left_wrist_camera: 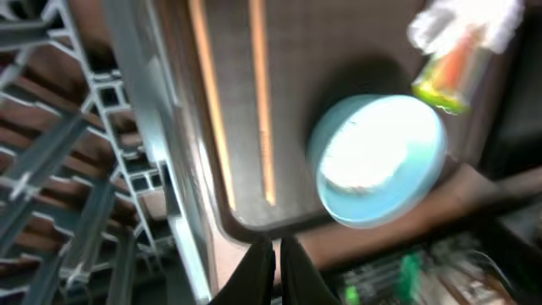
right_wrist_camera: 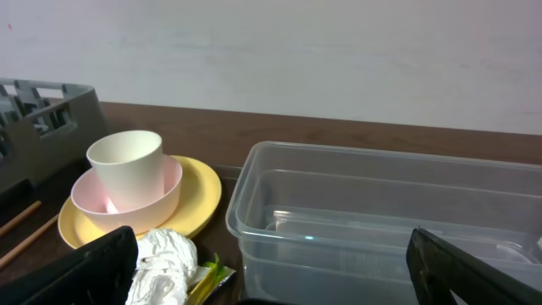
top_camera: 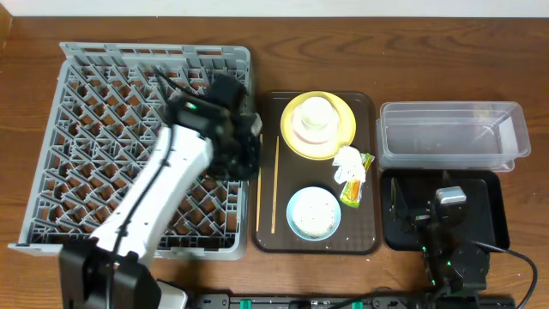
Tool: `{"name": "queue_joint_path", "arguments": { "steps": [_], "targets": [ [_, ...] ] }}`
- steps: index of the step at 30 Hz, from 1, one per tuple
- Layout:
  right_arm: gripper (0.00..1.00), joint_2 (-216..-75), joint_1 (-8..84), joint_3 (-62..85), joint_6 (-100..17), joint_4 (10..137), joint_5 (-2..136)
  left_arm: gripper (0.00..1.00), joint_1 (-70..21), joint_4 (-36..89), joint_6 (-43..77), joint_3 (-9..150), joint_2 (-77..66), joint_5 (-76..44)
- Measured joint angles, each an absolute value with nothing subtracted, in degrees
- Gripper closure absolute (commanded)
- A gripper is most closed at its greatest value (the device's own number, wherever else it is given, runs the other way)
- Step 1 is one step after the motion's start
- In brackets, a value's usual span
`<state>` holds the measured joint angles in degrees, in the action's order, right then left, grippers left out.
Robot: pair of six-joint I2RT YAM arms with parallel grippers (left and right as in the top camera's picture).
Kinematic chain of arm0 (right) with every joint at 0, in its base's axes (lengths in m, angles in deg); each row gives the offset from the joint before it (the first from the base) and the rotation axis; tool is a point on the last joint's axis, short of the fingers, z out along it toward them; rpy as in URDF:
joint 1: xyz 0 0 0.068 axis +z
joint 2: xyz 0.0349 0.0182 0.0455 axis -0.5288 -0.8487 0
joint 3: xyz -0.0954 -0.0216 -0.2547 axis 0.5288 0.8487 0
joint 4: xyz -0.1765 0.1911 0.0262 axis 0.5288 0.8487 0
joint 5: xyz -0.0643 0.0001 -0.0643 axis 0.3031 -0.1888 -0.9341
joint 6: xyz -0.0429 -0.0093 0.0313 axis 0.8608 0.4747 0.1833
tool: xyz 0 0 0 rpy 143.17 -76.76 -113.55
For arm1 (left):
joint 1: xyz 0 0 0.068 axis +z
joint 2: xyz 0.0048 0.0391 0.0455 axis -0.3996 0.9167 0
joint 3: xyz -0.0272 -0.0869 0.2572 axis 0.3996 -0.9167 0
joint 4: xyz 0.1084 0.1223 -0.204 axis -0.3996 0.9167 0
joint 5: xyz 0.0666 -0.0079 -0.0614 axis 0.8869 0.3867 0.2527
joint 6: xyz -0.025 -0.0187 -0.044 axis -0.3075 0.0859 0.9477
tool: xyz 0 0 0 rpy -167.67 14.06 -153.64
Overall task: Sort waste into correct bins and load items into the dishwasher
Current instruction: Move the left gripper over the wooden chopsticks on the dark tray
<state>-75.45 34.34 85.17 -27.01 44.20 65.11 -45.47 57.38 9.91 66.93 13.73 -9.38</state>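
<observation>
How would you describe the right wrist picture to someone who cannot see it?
A cream cup stands in a pink bowl on a yellow plate, left of a clear tub. A crumpled tissue and a snack wrapper lie in front of the plate. The right end effector is open, its dark fingers at the bottom corners.
</observation>
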Motion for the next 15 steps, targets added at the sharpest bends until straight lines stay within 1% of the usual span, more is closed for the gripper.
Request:
{"name": "queue_joint_path", "arguments": {
  "steps": [7,9,10,11,12,13,14,15],
  "targets": [
    [0.01,-75.47,34.34,85.17,-27.03,44.2,65.11,0.92,-55.83,45.76,17.91,61.51,13.71,4.71],
    [0.01,-75.45,34.34,85.17,-27.01,44.2,65.11,0.88,-59.3,40.9,18.89,59.83,13.71,7.62],
    [0.01,-75.45,34.34,85.17,-27.01,44.18,65.11,0.86,-60.37,39.16,19.31,59.04,13.71,8.23],
    [0.01,-75.45,34.34,85.15,-27.01,44.2,65.11,0.78,-61.25,37.82,19.37,58.49,13.71,8.74],
    [0.01,-75.45,34.34,85.17,-27.01,44.2,65.11,0.64,-62.45,35.24,19.79,57.33,13.71,9.76],
    [0.01,-75.45,34.34,85.17,-27.01,44.2,65.11,0.6,-63.35,33.25,20.31,56.24,13.71,10.86],
    [0.01,-75.45,34.34,85.17,-27.01,44.2,65.11,0.6,-64.0,32.34,20.16,55.43,13.71,11.97],
    [0.01,-75.45,34.34,85.15,-27.01,44.2,65.11,0.55,-64.37,32.03,20.12,54.82,13.71,13.13]
  ]
}}
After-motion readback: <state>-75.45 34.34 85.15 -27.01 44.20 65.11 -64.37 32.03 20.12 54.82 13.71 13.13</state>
